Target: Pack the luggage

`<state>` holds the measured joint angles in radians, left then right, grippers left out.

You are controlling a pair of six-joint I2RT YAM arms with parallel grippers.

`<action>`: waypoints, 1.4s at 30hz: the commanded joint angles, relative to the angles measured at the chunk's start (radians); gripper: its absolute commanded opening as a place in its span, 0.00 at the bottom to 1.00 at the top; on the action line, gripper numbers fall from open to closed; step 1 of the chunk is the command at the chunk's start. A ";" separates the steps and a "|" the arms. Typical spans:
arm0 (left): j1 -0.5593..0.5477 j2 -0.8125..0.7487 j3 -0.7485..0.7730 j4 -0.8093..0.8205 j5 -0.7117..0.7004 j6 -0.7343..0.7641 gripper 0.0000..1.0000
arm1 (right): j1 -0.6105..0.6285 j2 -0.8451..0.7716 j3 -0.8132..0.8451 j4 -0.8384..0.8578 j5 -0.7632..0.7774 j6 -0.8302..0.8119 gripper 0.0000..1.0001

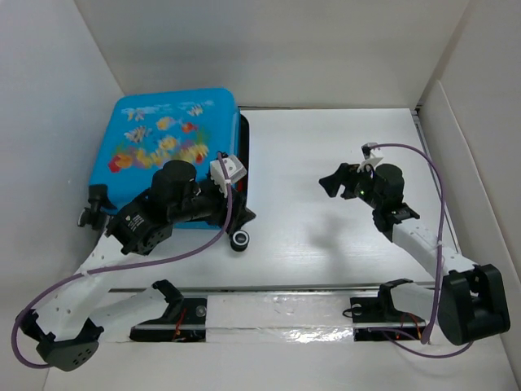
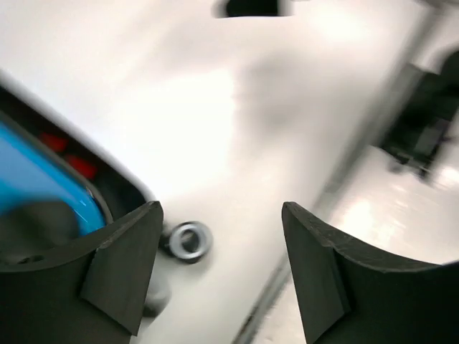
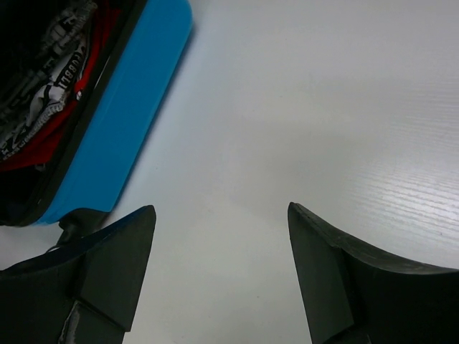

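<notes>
The blue suitcase (image 1: 167,138) with its fish print lies at the back left, its lid down over the base. In the right wrist view its blue shell (image 3: 122,107) shows a gap with red and grey printed clothing (image 3: 50,86) inside. My left gripper (image 1: 242,216) is open and empty at the suitcase's near right corner, just above a black-and-white wheel (image 1: 240,241). The blurred left wrist view shows the open gripper (image 2: 222,215), the wheel (image 2: 188,240) and the blue shell (image 2: 36,179). My right gripper (image 1: 332,181) is open and empty over the table, right of the suitcase; its wrist view (image 3: 222,215) shows bare table between the fingers.
White walls (image 1: 57,122) enclose the table on the left, back and right. A metal rail (image 1: 309,287) runs across the near edge by the arm bases. A black suitcase handle or wheel part (image 1: 94,208) sticks out at the suitcase's near left corner.
</notes>
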<state>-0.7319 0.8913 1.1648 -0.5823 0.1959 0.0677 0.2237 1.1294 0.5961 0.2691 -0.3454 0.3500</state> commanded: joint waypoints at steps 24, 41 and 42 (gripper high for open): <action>0.937 0.629 0.395 0.438 -0.438 -0.453 0.07 | 0.158 0.066 0.126 -0.065 0.115 -0.126 0.00; 1.075 0.989 0.484 0.274 -0.538 -0.298 0.04 | 0.190 0.076 0.140 -0.068 0.108 -0.125 0.00; 1.075 1.000 0.469 0.269 -0.503 -0.302 0.03 | 0.190 0.075 0.140 -0.068 0.108 -0.125 0.00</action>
<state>0.3466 1.8637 1.6402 -0.2539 -0.3695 -0.2508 0.4072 1.2190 0.6933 0.1833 -0.2451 0.2386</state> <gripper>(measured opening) 0.034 0.010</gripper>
